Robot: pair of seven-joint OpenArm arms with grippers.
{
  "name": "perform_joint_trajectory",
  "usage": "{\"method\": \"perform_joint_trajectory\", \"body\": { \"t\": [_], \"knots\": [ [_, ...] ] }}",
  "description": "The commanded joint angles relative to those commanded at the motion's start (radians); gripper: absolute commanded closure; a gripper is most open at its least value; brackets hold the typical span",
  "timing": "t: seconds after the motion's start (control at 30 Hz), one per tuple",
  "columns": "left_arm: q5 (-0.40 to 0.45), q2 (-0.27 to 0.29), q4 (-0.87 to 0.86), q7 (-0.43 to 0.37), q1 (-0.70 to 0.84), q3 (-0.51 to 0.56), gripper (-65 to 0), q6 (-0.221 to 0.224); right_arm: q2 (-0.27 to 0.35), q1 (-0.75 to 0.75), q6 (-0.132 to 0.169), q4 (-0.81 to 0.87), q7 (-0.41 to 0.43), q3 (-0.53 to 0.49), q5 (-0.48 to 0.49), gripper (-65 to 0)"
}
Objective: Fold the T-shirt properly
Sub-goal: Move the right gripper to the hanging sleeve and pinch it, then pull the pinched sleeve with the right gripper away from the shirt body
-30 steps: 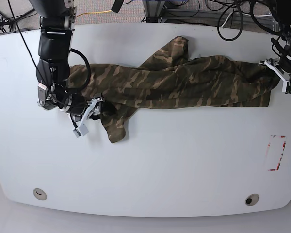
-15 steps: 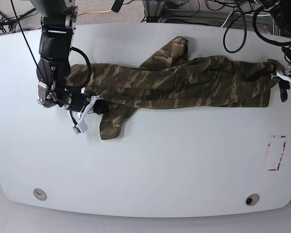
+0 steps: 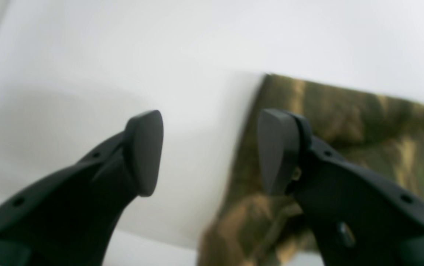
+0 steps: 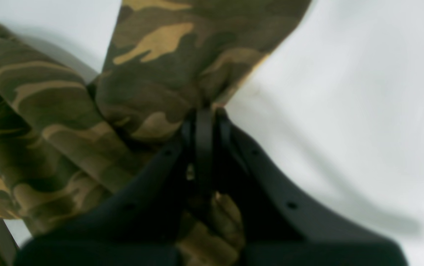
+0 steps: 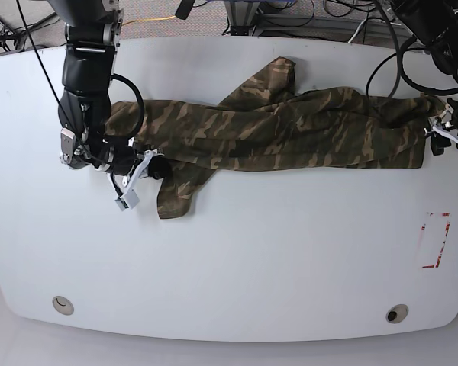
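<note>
On the left of my base view, my right pincer [image 5: 146, 169] is pressed together on a fold of the T-shirt [image 5: 290, 126] near its lower-left sleeve, and the wrist view shows camouflage cloth caught between the closed jaws. The T-shirt lies stretched in a long bunched band across the far half of the white worktop [image 5: 252, 259]. At the far right my left pincer [image 5: 437, 139] stands spread just beside the shirt's end, gripping nothing.
</note>
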Motion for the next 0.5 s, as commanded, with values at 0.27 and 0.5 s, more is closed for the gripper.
{"method": "perform_joint_trajectory", "body": {
  "t": [0.27, 0.5],
  "knots": [
    [0.0, 0.002, -0.107, -0.003, -0.011, 0.006, -37.9, -0.077, -0.002, -0.006, 0.0, 0.021, 0.0, 0.0, 0.0, 0.0],
    [0.006, 0.002, -0.19, -0.003, -0.078, 0.074, -37.9, -0.077, 0.0, -0.006, 0.0, 0.032, -0.005, 0.0, 0.008, 0.0]
  ]
}}
